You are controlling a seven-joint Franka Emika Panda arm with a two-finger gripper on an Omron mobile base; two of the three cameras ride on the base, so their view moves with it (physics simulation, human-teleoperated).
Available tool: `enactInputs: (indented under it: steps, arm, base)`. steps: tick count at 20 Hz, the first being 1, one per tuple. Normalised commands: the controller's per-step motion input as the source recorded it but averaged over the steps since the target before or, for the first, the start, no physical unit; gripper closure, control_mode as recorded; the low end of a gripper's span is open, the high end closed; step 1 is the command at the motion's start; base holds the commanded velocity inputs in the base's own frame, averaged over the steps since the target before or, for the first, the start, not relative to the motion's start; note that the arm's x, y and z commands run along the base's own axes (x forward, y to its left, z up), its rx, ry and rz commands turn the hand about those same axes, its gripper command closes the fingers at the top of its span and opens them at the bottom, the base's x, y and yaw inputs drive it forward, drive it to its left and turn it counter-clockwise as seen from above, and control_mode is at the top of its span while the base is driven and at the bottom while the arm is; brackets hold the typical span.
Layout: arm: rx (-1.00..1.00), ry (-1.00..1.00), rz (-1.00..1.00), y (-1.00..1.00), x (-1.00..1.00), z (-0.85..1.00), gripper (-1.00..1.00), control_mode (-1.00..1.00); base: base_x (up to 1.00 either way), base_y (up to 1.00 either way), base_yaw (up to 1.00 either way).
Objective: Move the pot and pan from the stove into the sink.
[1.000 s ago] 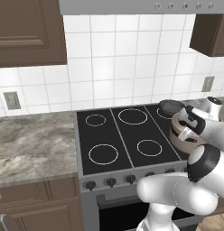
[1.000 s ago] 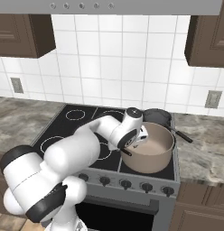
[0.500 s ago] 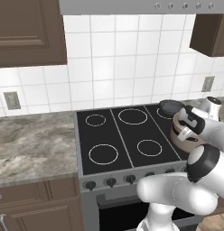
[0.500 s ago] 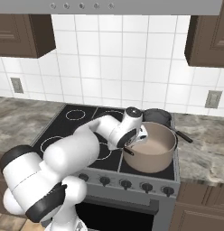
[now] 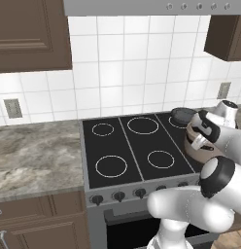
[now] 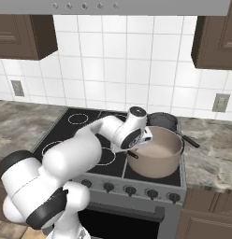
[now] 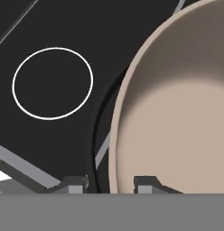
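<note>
Now our gripper (image 7: 110, 182) is clamped on the near rim of the pot (image 6: 157, 156) at the stove's (image 5: 137, 146) front-right burner, and we risk it tipping or slipping when lifted from one edge.

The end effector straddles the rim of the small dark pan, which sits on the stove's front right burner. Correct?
Not quite: the end effector straddles the rim of the beige pot on the stove, one finger either side, as the hand view shows. The pan sits behind it.
</note>
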Motion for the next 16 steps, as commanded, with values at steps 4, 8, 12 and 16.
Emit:
enactInputs:
  steps: [4, 8, 12, 16]
  arm:
    - [0.01, 0.06, 0.00, 0.00, -0.03, 0.68, 1.00, -1.00]
    - [0.00, 0.04, 0.00, 0.00, -0.14, 0.73, 1.00, -1.00]
    - [0.00, 0.00, 0.02, 0.05, -0.32, 0.70, 1.00, -1.00]
    - [0.00, 0.00, 0.08, 0.21, -0.46, 0.60, 1.00, -1.00]
  base:
    - [0.00, 0.00, 0.00]
    - [0.00, 0.00, 0.00]
    - [0.00, 0.00, 0.00]
    - [0.00, 0.00, 0.00]
